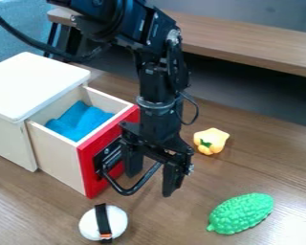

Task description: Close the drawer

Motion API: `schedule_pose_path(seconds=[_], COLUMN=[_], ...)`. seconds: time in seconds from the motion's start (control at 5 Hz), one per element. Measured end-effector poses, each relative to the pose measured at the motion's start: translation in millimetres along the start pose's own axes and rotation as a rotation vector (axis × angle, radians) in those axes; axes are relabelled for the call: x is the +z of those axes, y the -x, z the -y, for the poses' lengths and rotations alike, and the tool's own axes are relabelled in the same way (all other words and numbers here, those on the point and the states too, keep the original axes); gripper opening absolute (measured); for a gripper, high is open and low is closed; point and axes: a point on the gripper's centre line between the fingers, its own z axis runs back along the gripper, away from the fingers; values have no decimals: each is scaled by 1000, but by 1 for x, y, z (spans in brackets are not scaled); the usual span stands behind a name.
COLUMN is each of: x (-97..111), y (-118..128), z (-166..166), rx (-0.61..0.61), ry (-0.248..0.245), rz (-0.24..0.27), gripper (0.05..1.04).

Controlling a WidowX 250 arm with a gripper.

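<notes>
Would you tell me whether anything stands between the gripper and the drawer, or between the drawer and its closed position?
Nothing visible does. The gripper is right at the handle, and the drawer looks free to slide into the cabinet; the cloth in the drawer seems to lie below its rim.

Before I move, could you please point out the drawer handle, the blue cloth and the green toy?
Drawer handle [125, 193]: camera view, lower bend of bar.
Blue cloth [81, 122]: camera view, crumpled middle.
Green toy [241, 213]: camera view, bumpy upper side.

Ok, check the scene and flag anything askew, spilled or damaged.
Nothing stands out: no spill, no visible damage. The drawer is open, blue cloth inside, but closing it is the task.
</notes>
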Motion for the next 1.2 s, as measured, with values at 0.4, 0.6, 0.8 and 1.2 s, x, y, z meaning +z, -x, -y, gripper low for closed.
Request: schedule_pose_path(seconds=[0.4, 0.6, 0.8, 1.2], x=[0, 5, 5, 6], y=[3, -1, 0, -5], z=[-8, -19, -30, -51], rx=[-2, 7, 24, 32], ry=[10, 7, 1, -51], rz=[-16, 1, -1, 37], gripper=[1000, 1000, 1000, 1000])
